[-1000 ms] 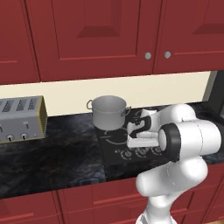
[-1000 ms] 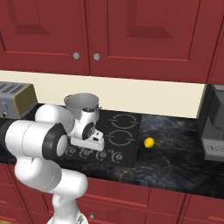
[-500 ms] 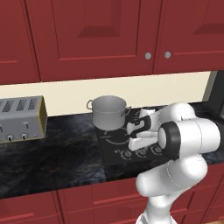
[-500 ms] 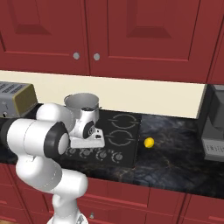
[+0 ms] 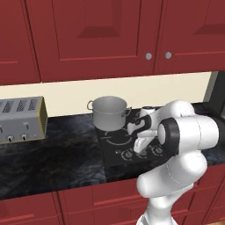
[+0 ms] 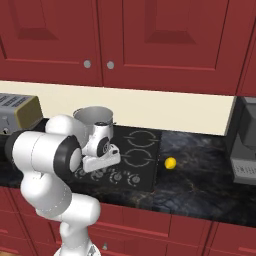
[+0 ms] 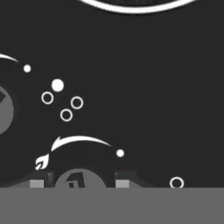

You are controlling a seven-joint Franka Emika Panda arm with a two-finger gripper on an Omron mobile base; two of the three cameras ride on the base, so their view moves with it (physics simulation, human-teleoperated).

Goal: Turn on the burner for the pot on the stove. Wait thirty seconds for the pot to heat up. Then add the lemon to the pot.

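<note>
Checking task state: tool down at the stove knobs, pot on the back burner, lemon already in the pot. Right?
Not quite: the lemon lies on the counter beside the stove, as the right base view shows. Pot on the back burner and tool at the knobs are correct.

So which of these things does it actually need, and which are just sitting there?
Needed: pot, stove, knob between the fingers, lemon.
Just there: toaster, cabinets, grey appliance at the counter's right end.

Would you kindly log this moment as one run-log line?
phase: burner knob | gripper: astride knob | pot: on stove | lemon: on counter
</note>
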